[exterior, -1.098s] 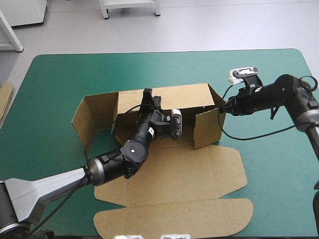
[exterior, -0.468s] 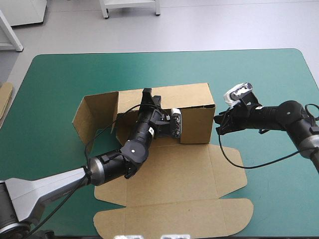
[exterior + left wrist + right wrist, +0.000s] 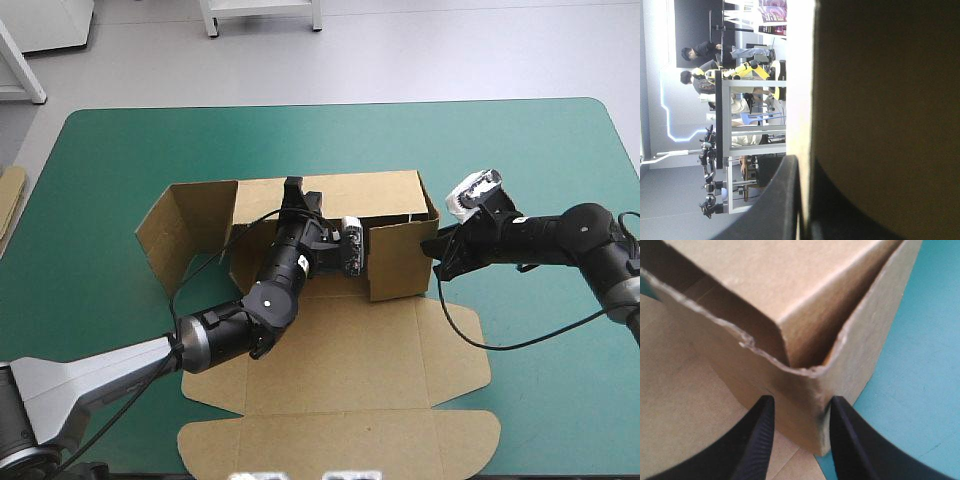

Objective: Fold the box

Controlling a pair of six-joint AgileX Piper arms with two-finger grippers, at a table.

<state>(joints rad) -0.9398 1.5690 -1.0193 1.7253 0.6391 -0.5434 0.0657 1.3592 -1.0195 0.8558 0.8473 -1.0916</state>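
The left arm is slanting in from the near left, elbow bent, forearm pointing away from the robot. The left gripper (image 3: 294,187) is pinching a raised wall of the box (image 3: 330,350), its black fingers (image 3: 782,200) nearly together. The right arm is lying low, its forearm roughly level and pointing leftward. The right gripper (image 3: 799,440) is holding its fingers (image 3: 757,440) apart, straddling a box corner.

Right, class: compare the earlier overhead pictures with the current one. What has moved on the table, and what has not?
The right gripper swung the box's right-end flap inward across the front, and the whole box then slid slightly toward the table's left edge; its fingers now straddle that corner. The left gripper stayed shut on the back wall.
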